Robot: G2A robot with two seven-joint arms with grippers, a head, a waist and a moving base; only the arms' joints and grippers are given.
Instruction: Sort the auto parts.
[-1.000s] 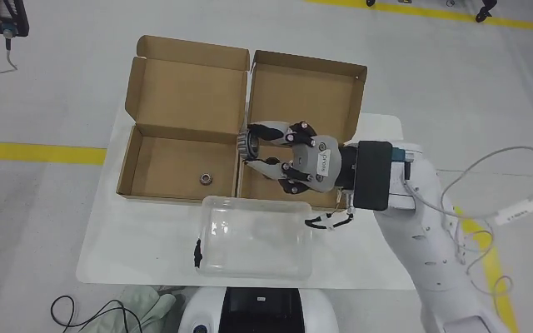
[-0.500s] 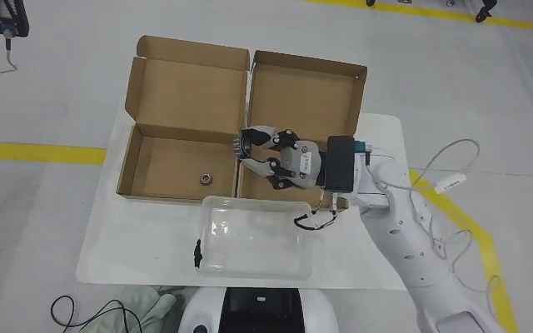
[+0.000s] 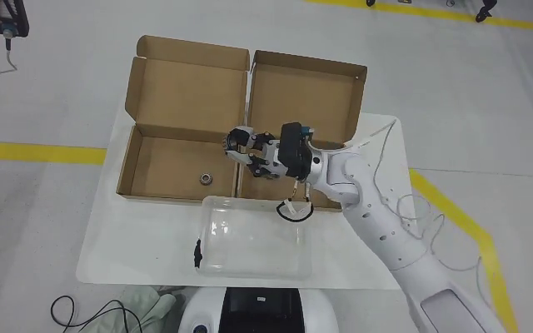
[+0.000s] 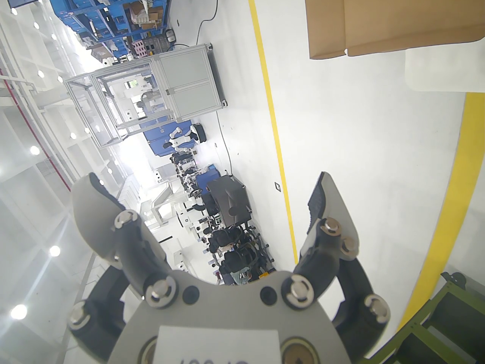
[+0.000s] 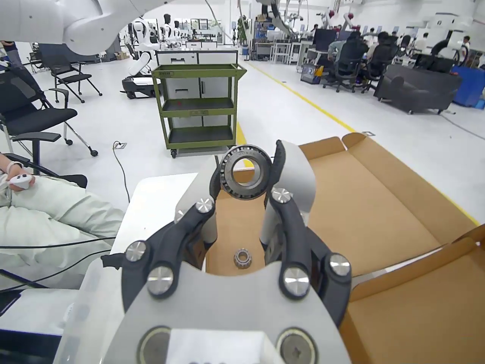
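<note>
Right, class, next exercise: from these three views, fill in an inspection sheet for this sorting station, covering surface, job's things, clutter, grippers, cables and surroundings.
Surface: white table, carrying two open boxes and a bin.
Job's things: small bearing lies in the left cardboard box; right cardboard box beside it; clear bin in front of both; large bearing held in the air.
Clutter: nothing seen.
Grippers: right gripper shut on the large bearing, above where the boxes meet; left gripper open, holding nothing.
Cables: black cable loop hangs from the right wrist by the clear bin's far edge.
Surroundings: yellow floor line; green cart.
</note>
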